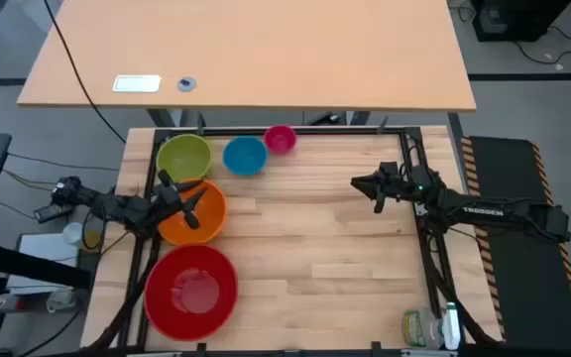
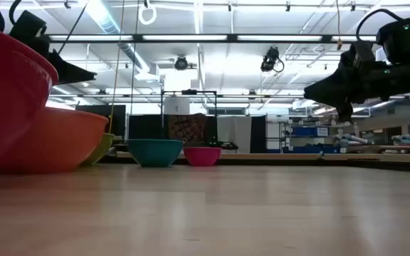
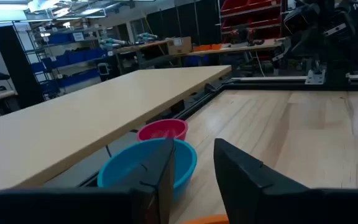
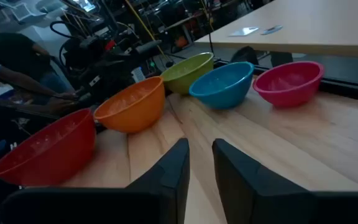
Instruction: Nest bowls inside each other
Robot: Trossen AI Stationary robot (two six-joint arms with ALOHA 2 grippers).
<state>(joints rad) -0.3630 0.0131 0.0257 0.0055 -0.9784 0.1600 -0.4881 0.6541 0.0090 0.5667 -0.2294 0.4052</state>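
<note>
Five bowls stand rim up on the wooden table's left half. The red bowl (image 1: pixel 191 290) is nearest. Behind it come the orange bowl (image 1: pixel 215 211), the lime green bowl (image 1: pixel 183 157), the blue bowl (image 1: pixel 245 155) and the pink bowl (image 1: pixel 280 139). My left gripper (image 1: pixel 196 203) hangs open over the orange bowl, above its rim in the low view, with nothing between its fingers (image 3: pixel 166 174). My right gripper (image 1: pixel 375 188) floats above the table's right side, far from the bowls. Its fingers (image 4: pixel 176 168) stand a little apart and hold nothing.
Bare wood (image 1: pixel 315 238) lies between the bowls and my right arm. A light desk (image 1: pixel 266 59) borders the far edge, carrying a white card (image 1: pixel 136 83). Small bottles (image 1: pixel 429 327) sit at the near right corner. A person (image 4: pixel 5 62) shows beyond the table's left side.
</note>
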